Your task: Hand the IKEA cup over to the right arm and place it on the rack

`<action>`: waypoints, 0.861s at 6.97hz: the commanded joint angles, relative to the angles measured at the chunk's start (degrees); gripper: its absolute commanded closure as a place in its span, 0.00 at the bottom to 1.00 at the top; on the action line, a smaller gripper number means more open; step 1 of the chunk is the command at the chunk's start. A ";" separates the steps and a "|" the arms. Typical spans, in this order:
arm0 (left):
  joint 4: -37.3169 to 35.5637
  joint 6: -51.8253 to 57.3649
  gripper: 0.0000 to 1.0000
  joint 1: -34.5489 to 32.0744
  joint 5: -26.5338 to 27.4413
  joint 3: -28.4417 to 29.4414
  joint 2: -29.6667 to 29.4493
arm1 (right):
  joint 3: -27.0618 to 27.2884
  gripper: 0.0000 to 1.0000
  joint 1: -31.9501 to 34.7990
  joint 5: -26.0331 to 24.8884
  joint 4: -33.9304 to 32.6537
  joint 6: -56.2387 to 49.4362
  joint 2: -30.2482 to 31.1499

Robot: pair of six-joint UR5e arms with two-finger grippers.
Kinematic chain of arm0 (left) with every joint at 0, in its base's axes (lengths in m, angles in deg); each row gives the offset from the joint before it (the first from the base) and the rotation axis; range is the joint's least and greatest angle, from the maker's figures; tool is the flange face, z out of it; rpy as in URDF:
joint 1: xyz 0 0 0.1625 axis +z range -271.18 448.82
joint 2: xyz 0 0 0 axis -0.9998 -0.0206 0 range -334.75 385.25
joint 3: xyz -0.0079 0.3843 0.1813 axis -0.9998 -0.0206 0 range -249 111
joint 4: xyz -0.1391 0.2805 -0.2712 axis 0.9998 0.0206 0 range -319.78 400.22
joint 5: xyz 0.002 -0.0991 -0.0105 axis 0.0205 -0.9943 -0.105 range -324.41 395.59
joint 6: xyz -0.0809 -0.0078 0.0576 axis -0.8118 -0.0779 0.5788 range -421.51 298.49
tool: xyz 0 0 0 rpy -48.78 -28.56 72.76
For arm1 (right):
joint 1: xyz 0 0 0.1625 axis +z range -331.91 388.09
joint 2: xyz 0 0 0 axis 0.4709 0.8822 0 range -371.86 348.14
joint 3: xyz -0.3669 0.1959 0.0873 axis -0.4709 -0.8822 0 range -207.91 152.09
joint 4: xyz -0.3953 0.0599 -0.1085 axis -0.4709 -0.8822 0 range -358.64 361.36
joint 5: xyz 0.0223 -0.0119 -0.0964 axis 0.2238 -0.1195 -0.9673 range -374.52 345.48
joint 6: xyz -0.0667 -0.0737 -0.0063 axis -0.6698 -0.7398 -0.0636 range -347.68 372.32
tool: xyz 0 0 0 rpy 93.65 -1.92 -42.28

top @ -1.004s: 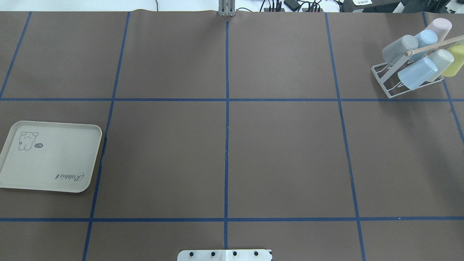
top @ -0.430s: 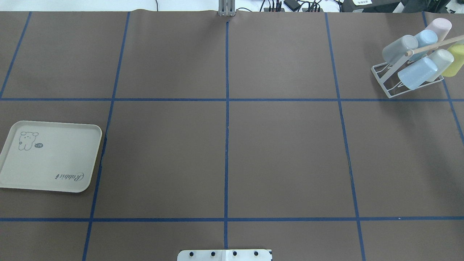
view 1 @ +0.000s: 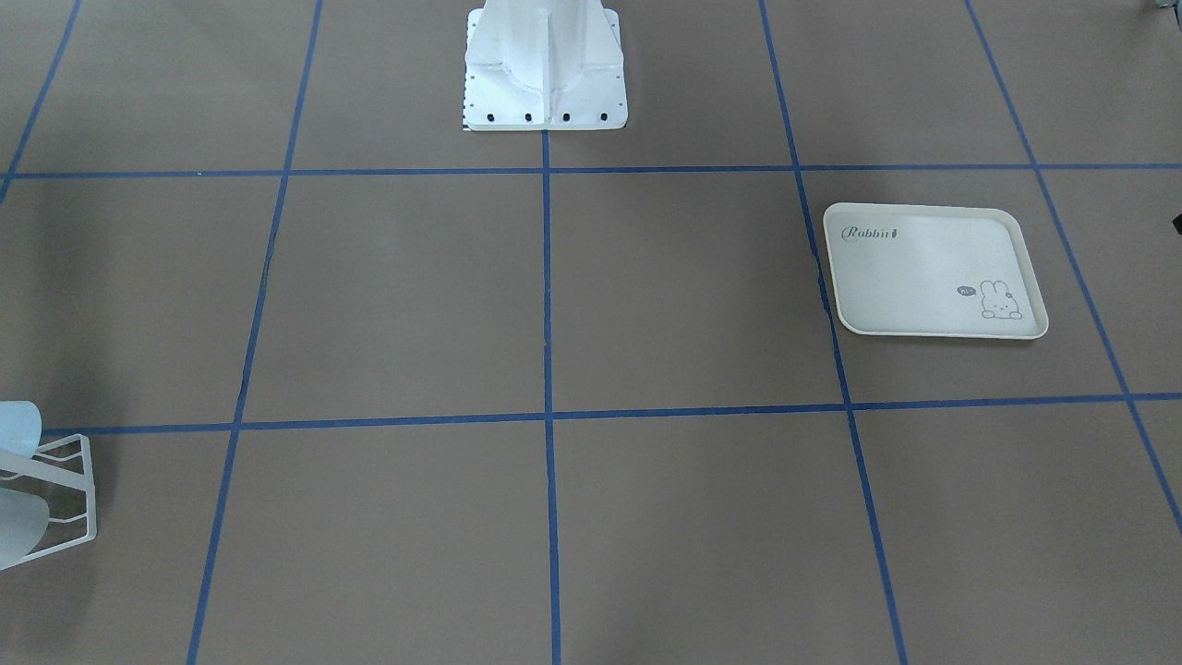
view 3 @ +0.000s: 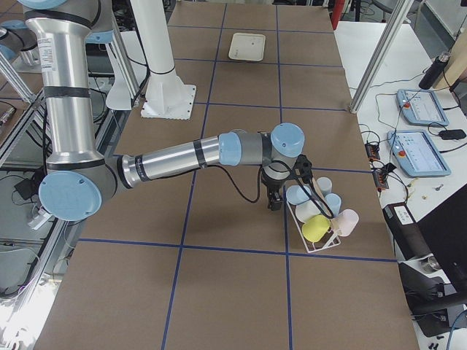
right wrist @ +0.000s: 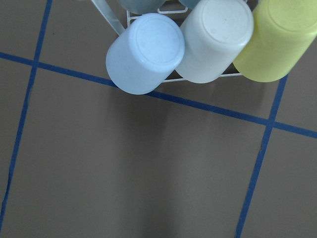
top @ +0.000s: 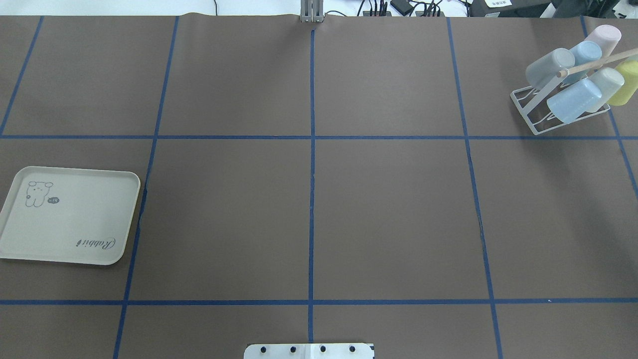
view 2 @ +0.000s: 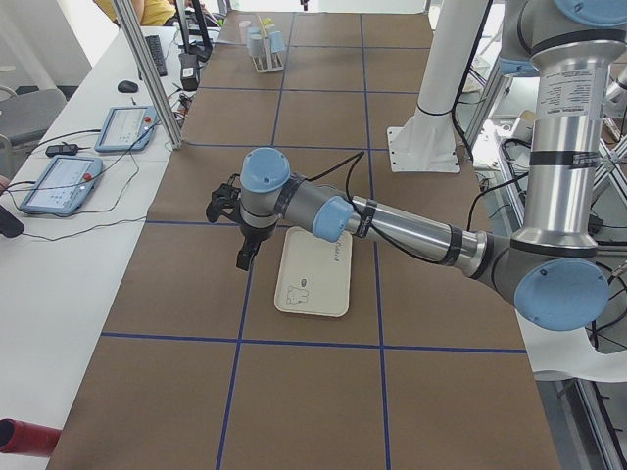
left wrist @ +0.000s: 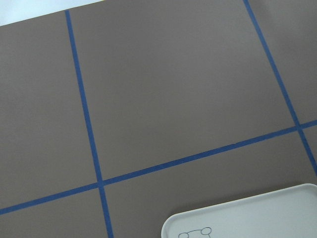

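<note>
Facing the robot from the front: white robot base (view 1: 545, 69) at the far middle of the brown surface (view 1: 683, 277), cream rabbit-print tray (view 1: 923, 268) lying flat to the right, white wire rack (view 1: 74, 485) cut off at the near left edge with pale IKEA cups (view 1: 18, 429) on it.

Looking down from overhead: tray at the near left; rack at the far right, carrying six tilted cups in two rows either side of a wooden rod (top: 598, 61).

Seen from the left end: left arm (view 2: 411, 230) stretched low over the surface, left claw (view 2: 243, 260) pointing down just beside the tray; released or clenched, cannot tell.

Seen from the right end: right arm (view 3: 182, 154) reaching toward the rack, right claw (view 3: 273, 203) pointing down just beside the cups; grip, cannot tell.

From the left wrist: blue tape lines (left wrist: 84, 99) and one tray corner.

From the right wrist: bases of a blue cup (right wrist: 146, 52), a white cup (right wrist: 215, 39) and a yellow cup (right wrist: 277, 39), side by side on the rack.
</note>
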 commanded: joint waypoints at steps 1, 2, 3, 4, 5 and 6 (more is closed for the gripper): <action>-0.13 -0.04 0.00 0.07 -0.60 1.49 -1.31 | 0.35 0.00 -0.68 -0.35 -0.04 -0.42 -0.15; 0.04 0.05 0.00 0.33 -0.51 2.01 -1.31 | 0.35 0.00 -0.68 -0.26 0.05 -0.42 -0.59; 0.39 0.14 0.00 0.33 -0.33 2.37 -1.40 | 0.43 0.00 -0.68 -0.26 0.05 -0.42 -0.68; 0.04 0.05 0.00 0.33 -0.24 3.50 -3.14 | 0.43 0.00 -0.68 0.44 -0.04 -0.42 -0.77; 0.04 0.05 0.00 0.33 -0.42 3.34 -3.42 | 0.35 0.00 -0.68 0.62 -0.04 -0.42 -0.68; -0.13 0.05 0.00 0.33 -0.68 3.51 -3.33 | 0.26 0.00 -0.68 0.62 -0.04 -0.51 -0.85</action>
